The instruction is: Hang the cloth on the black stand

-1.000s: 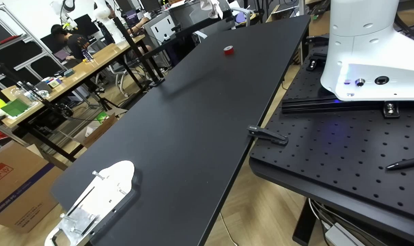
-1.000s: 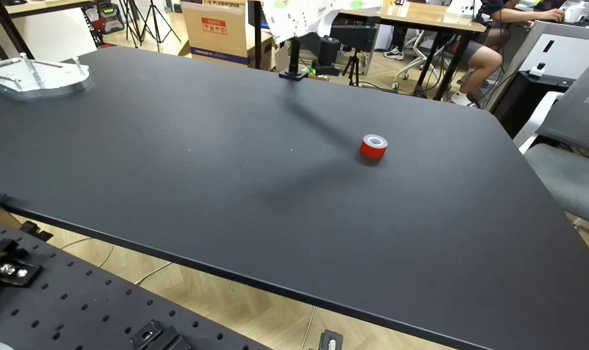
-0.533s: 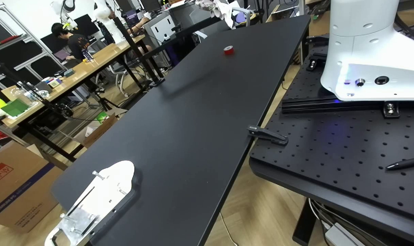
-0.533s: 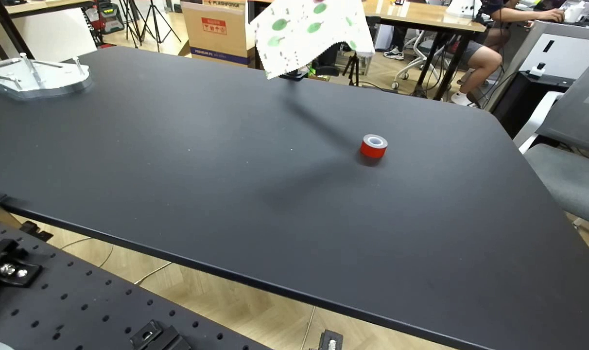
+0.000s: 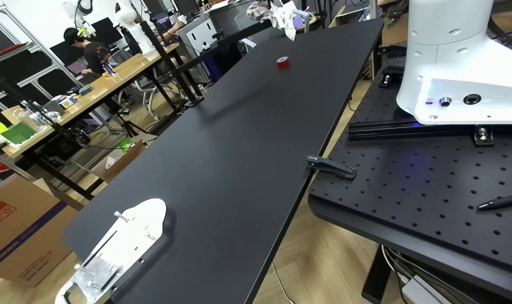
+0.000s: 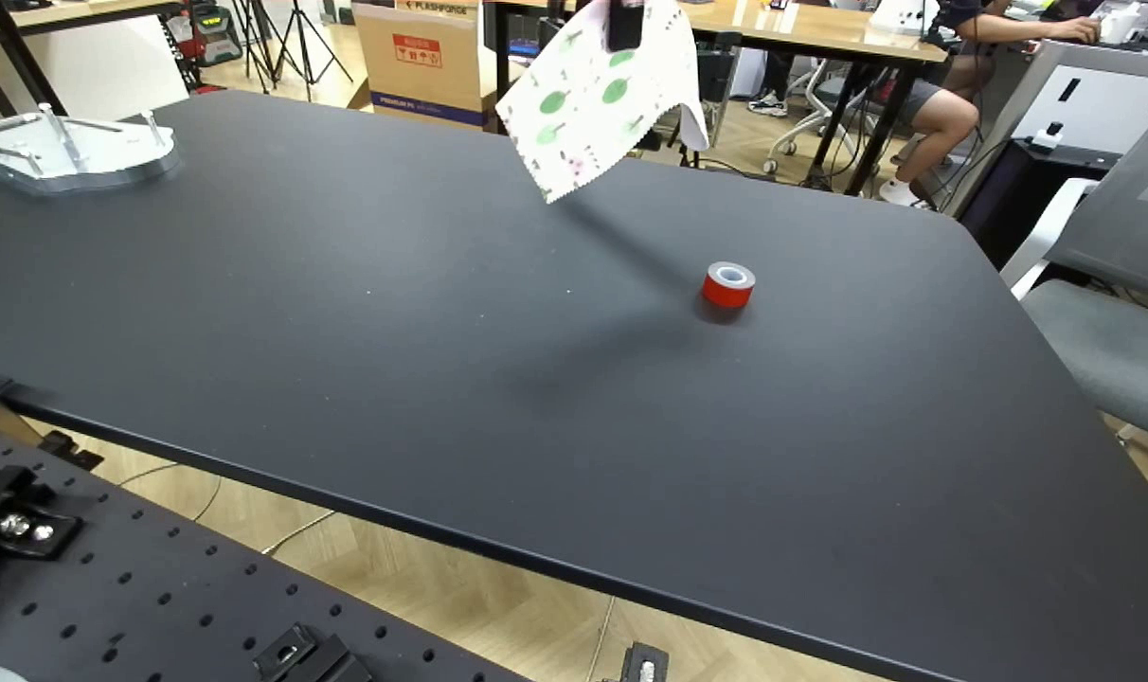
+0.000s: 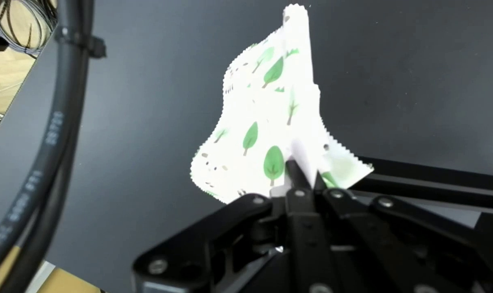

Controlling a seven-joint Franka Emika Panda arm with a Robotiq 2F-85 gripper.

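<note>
The jaws are gripping the cloth (image 6: 579, 99), which is now hanging lower in both exterior views, probably lining up for the black stand (image 5: 244, 33).

The cloth (image 7: 267, 118) in the gripper (image 7: 307, 173) is white, printed with green trees and dark spots. The gripper is black, as is the stand (image 5: 243, 33) near it. The tabletop (image 7: 149, 134) beneath is plain dark grey.
</note>
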